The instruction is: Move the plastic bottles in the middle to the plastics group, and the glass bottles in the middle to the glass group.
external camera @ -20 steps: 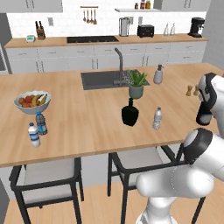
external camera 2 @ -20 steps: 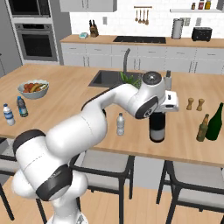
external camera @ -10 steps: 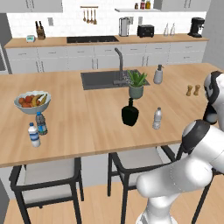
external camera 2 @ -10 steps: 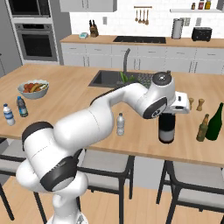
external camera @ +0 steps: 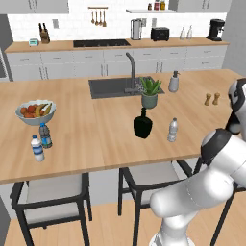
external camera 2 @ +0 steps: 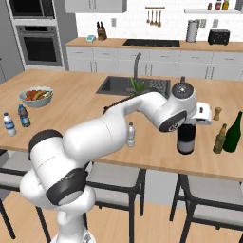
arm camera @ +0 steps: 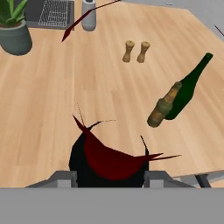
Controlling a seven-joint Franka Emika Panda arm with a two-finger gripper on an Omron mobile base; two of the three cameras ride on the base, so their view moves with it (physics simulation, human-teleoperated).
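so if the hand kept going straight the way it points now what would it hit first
Most likely the wine bottle itself: its red top and dark body sit right between the hand's fingers, directly ahead. The counter lies beyond, though depth is hard to judge.

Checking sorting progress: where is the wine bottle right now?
In the right base view, the wine bottle stands near the island's front edge under the gripper, left of the olive-green bottle.
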